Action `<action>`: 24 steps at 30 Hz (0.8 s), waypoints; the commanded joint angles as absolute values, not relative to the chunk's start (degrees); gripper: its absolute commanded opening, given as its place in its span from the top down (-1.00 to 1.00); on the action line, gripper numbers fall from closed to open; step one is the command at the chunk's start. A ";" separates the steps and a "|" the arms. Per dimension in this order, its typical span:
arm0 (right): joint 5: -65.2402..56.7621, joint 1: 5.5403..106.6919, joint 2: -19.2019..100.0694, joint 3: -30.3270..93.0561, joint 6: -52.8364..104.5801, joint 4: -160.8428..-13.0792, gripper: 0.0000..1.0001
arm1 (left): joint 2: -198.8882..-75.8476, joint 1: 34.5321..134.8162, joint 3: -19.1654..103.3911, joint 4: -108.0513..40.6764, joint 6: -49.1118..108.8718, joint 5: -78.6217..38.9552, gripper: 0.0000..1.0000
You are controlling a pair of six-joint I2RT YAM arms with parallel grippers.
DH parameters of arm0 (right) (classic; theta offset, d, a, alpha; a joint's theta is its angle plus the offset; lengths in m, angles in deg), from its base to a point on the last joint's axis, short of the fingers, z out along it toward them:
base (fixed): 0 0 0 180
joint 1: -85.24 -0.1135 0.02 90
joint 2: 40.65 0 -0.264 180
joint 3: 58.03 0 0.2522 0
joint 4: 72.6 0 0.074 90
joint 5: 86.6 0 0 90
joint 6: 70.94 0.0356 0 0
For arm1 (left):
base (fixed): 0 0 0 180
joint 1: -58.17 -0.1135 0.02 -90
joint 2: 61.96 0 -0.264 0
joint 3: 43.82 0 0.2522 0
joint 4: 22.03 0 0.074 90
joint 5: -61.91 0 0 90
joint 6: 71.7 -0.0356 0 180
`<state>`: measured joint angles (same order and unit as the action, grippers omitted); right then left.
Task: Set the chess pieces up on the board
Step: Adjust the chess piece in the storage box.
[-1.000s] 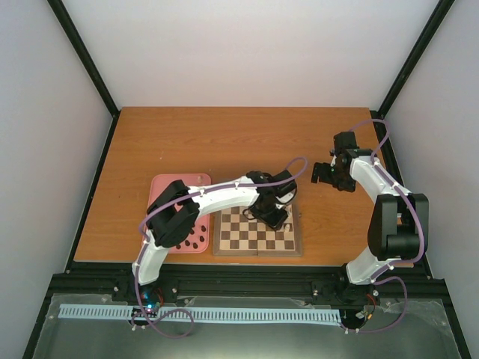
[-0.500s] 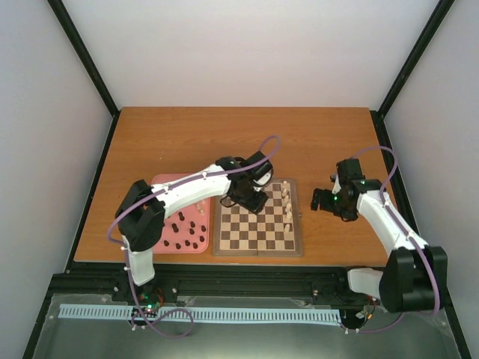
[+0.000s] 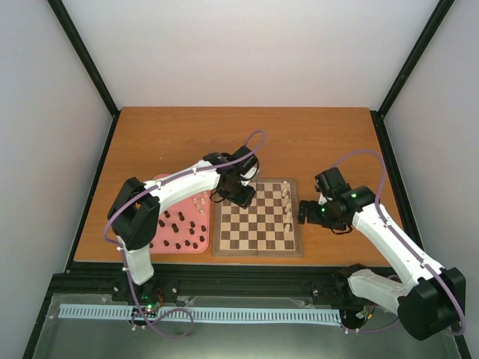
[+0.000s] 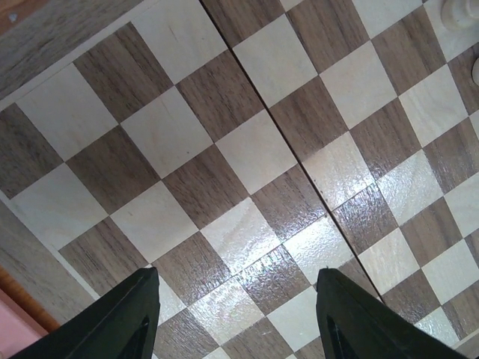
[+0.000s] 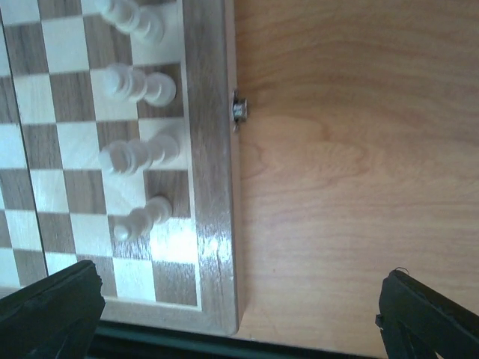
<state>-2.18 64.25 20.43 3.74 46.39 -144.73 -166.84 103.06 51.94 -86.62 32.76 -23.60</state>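
Observation:
The board (image 3: 254, 233) lies on the table with several cream-white chess pieces (image 3: 287, 203) standing along its right side. My left gripper (image 3: 241, 196) hovers over the board's far left corner. In the left wrist view it (image 4: 238, 314) is open above bare squares (image 4: 224, 149), nothing between its fingers (image 4: 135, 318), and two cream pieces (image 4: 455, 11) show at the top right. My right gripper (image 3: 308, 212) hangs just right of the board. In the right wrist view it (image 5: 239, 314) is wide open over the board's border (image 5: 209, 149) and bare table, beside the cream pieces (image 5: 138, 153).
A pink tray (image 3: 159, 188) left of the board holds several dark pieces (image 3: 179, 228) and a few cream ones (image 3: 199, 203). A small metal clasp (image 5: 239, 111) juts from the board's right edge. The table's near edge runs just below the board.
My left gripper has moved from the board's right side across to its far left corner, uncovering the cream pieces. My right arm has swung down and in to the board's right edge.

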 commanded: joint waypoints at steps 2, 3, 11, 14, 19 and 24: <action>-1.96 59.90 18.16 2.42 51.66 -149.26 -1.00 | -166.24 102.48 52.21 -84.72 31.37 -22.65 -0.19; -2.08 59.03 18.00 2.02 52.24 -149.43 -1.00 | -166.42 102.47 52.21 -84.63 31.27 -22.55 -0.19; -4.17 55.23 19.54 -1.95 55.88 -144.85 -1.00 | -166.90 101.79 51.86 -84.36 30.94 -22.51 -0.19; -3.39 53.28 21.86 -2.06 56.43 -142.10 -1.00 | -166.94 101.68 51.64 -84.31 30.91 -22.36 -0.19; -0.39 52.55 24.61 -2.22 57.92 -139.21 -1.00 | -166.57 101.59 50.95 -84.50 30.67 -22.57 -0.19; 0.71 52.55 26.15 -2.76 58.79 -137.47 -1.00 | -166.34 101.27 50.42 -84.71 30.18 -22.82 -0.18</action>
